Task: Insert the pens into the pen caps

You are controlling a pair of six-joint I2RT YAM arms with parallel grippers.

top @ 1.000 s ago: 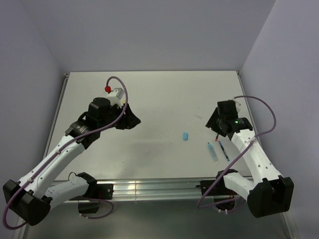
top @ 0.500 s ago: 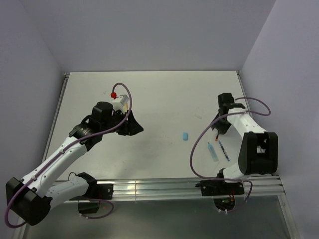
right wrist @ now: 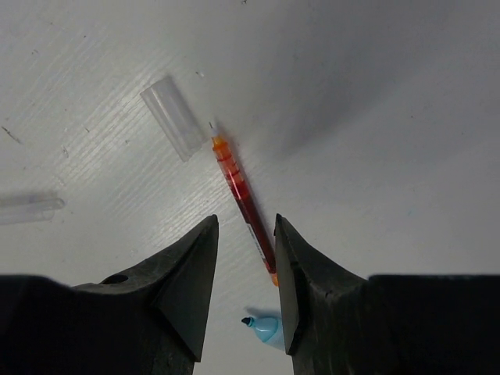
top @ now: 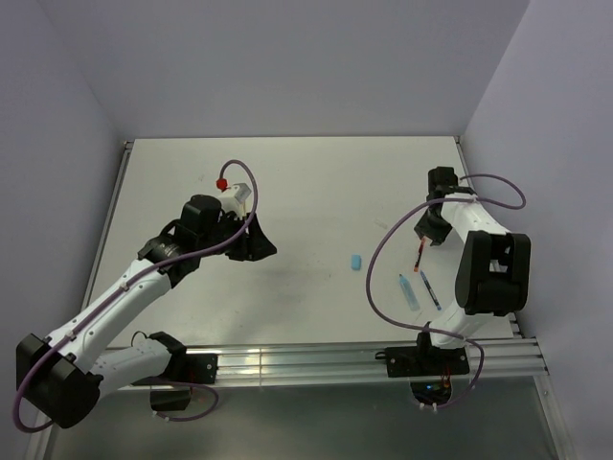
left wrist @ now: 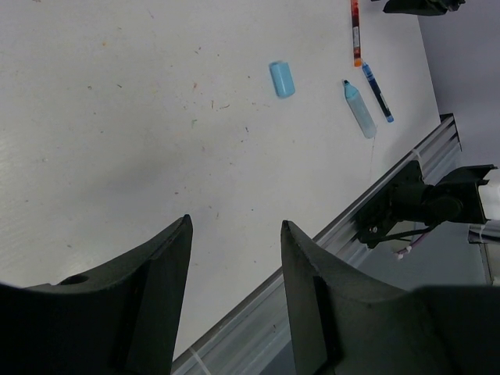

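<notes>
My right gripper (right wrist: 245, 220) is open and hovers over the thin red pen (right wrist: 244, 197), which lies uncapped on the table between the fingers' line. In the top view this gripper (top: 428, 230) is just behind the red pen (top: 419, 259). A light blue marker (top: 409, 290) and a dark blue pen (top: 430, 289) lie nearer the front. A light blue cap (top: 355, 261) lies alone mid-table. My left gripper (top: 253, 245) is open and empty, left of the cap. The left wrist view shows its fingers (left wrist: 236, 223) wide apart, and the cap (left wrist: 282, 79) far off.
Two clear tube caps (right wrist: 173, 117) (right wrist: 27, 207) lie near the red pen's tip. The blue marker's tip (right wrist: 262, 326) shows under my right fingers. The table's front rail (top: 316, 362) runs along the near edge. Green and yellow markers are out of view.
My right arm has folded back and its gripper has moved right and down, now above the red pen. My left gripper has shifted slightly right. The pens and cap have not moved.
</notes>
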